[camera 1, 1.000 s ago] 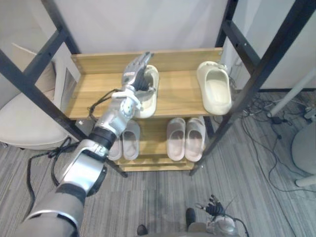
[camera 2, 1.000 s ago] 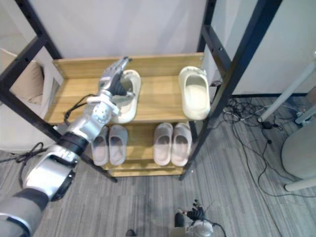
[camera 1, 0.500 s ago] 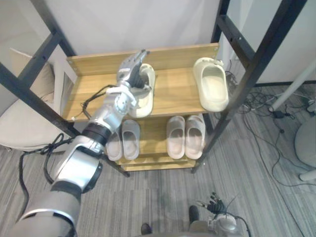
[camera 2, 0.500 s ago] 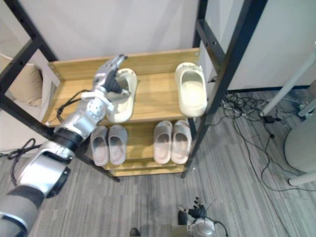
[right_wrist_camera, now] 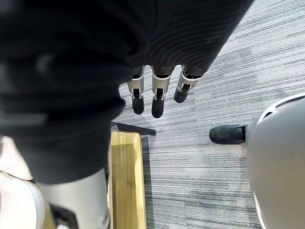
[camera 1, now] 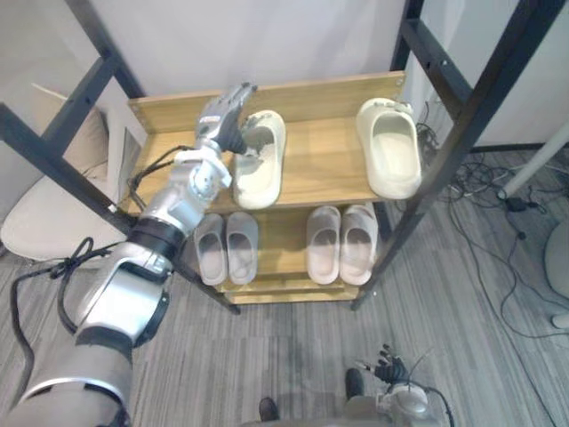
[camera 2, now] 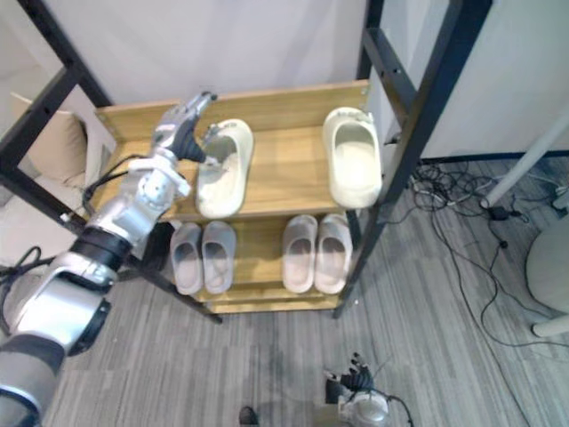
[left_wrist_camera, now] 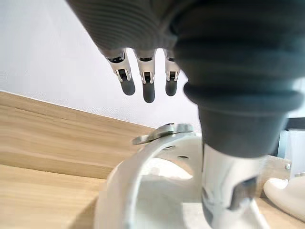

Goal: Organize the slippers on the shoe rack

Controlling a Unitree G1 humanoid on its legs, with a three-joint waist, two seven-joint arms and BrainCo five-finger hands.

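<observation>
On the top shelf: two cream moulded-foam slippers lie well apart, the left cream slipper (camera 1: 257,162) near the middle and the right cream slipper (camera 1: 389,149) by the black post.
Shoe rack: the light wooden shoe rack with black metal frame (camera 1: 320,173) has smooth, grained boards and a raised back lip.
Left hand: the left hand (camera 1: 220,117) is released, with its fingers (left_wrist_camera: 148,89) straight and its thumb (left_wrist_camera: 224,181) hanging over the left slipper's strap end. Whether it touches the slipper I cannot tell.
Right hand: the right hand (right_wrist_camera: 157,98) hangs slack and unclenched over the grey ribbed carpet (right_wrist_camera: 209,181).
Step in hand: probably pairing the top-shelf slippers, with the hand set at the left one's outer edge.
Next move: likely a sideways push or a pinch on the strap, to bring it just beside its mate and parallel to it.
Materials: the foam is thick, rounded and matte, with a wide closed strap and a deep footbed. It looks light, so it should slide easily on the wood.
Lower shelf: a pair of grey foam slippers (camera 1: 227,247) and a pair of pale pink foam slippers (camera 1: 342,242) already sit side by side.
</observation>
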